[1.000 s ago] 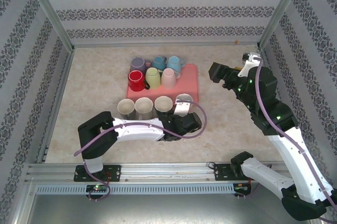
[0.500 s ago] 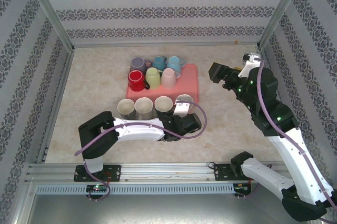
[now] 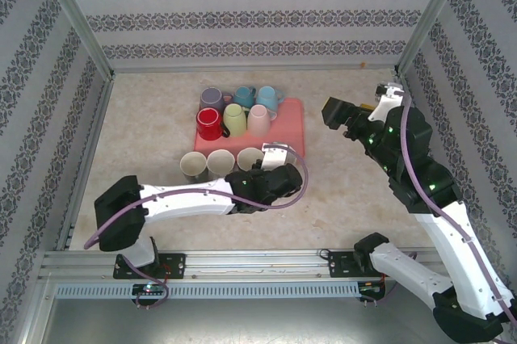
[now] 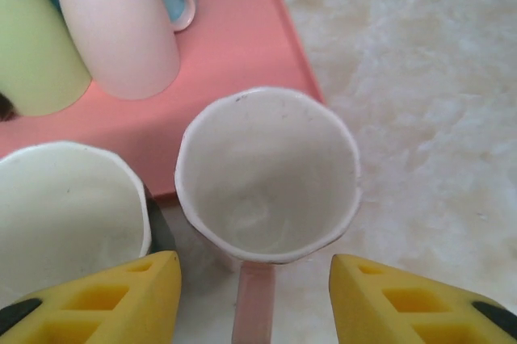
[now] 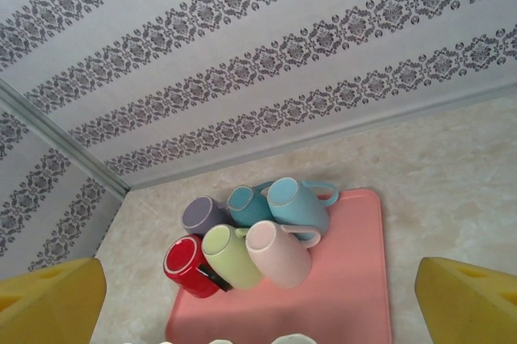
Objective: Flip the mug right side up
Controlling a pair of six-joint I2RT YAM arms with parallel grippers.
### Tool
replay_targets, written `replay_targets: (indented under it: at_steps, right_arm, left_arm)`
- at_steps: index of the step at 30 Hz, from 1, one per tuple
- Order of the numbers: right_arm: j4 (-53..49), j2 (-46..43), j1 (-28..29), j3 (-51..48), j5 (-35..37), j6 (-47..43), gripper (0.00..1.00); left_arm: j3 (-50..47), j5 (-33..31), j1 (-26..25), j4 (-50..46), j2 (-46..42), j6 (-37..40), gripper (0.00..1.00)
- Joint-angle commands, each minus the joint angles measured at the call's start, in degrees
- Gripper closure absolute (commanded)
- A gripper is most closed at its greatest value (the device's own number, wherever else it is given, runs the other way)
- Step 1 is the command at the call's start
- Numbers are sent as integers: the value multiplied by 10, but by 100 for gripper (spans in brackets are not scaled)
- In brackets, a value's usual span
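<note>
One pale mug [image 4: 266,168], upright on the desk [image 4: 440,118], handle between the left fingers [image 4: 109,302], which stand parted, gripping nothing; right fingers [image 5: 48,299] wide apart, empty.

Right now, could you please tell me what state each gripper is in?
Left gripper: open, either side of the upright mug's handle, not gripping it.
Right gripper: open, holding nothing.
</note>
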Motion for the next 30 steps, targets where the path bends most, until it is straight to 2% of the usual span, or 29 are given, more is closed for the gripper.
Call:
replay_targets:
  at_steps: [1,5,7,9,13,16,20,22,27,30]
  right_arm:
    - [-2,1,-6,6,-29,-5,2]
    - [-17,17,-5,18,-55,-17,4]
    - [-21,25,-5,20,-59,-20,5]
    - [-28,35,-5,26,-70,-26,5]
    - [-68,79,-4,64,-107,-42,10]
    - [-124,125,12,109,-105,-76,12]
    - [-179,189,33,163,-112,-121,15]
    - [-189,222,49,180,-92,-136,16]
    - [-211,315,55,233,-76,-132,12]
    - [-254,395,56,294,-98,-145,3]
  left_arm:
    - [12,30,3,-16,-52,66,42]
    - [44,84,38,-81,-99,83,40]
    - [61,153,74,-120,-124,82,40]
    - [75,191,106,-161,-142,81,39]
    - [108,209,153,-253,-166,102,39]
    - [134,225,201,-324,-178,92,39]
    - [146,280,275,-381,-195,77,40]
    - [151,319,313,-406,-201,71,40]
    - [154,398,387,-443,-224,53,41]
    - [161,415,409,-468,-235,53,41]
